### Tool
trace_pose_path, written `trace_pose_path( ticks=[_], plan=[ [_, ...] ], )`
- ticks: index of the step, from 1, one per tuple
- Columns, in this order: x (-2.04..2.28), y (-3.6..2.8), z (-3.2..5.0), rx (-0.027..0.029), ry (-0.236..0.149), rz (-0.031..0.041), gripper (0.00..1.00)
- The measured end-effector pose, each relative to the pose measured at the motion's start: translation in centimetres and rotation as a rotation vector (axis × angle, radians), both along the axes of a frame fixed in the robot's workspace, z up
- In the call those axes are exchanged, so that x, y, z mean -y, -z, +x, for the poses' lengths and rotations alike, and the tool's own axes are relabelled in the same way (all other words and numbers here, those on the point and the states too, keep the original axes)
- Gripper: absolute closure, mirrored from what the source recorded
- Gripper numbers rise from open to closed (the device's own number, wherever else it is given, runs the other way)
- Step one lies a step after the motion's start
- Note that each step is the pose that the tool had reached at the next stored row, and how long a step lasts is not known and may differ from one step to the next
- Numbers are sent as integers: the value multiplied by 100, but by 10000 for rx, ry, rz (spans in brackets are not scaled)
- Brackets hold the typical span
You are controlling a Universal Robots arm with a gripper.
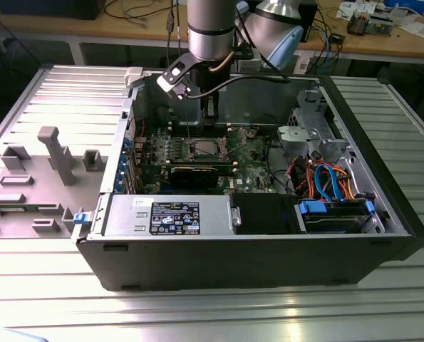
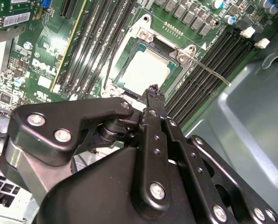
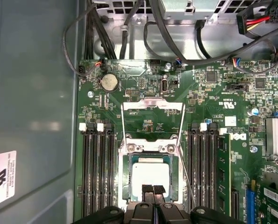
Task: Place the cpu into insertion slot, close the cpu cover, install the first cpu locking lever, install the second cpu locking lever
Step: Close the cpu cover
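Note:
The cpu (image 3: 150, 176) (image 2: 147, 70) lies flat in the insertion slot (image 3: 127, 173) (image 2: 138, 33), its silver top ringed by its green edge, on the green motherboard (image 1: 251, 153). The cpu cover (image 3: 152, 105) is swung open beyond the slot, and green board shows through its window. A thin locking lever (image 3: 187, 173) (image 2: 212, 74) stands free beside the slot. Another lever (image 3: 122, 122) runs along the cover's other side. My gripper (image 3: 153, 189) (image 2: 153, 90) (image 1: 210, 112) hovers above the slot's near edge. Its fingertips are shut together with nothing between them.
The open computer case (image 1: 254, 249) stands on a slatted metal table. Black memory slots (image 3: 97, 172) (image 3: 205, 168) flank the socket. Cables (image 3: 129, 28) and a drive cage (image 1: 318, 135) crowd the case. A grey fixture (image 1: 55, 153) sits on the exterior view's left.

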State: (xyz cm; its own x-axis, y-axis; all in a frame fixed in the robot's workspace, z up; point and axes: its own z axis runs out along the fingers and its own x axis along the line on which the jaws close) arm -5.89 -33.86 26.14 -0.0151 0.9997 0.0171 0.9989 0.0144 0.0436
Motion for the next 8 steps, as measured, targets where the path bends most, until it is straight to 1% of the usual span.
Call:
trace_pose_path(
  ticks=[3, 8],
  plan=[
    [0, -36, 0, 0, 0, -2, 89],
    [0, -42, 1, 0, 0, -1, 89]
  ],
)
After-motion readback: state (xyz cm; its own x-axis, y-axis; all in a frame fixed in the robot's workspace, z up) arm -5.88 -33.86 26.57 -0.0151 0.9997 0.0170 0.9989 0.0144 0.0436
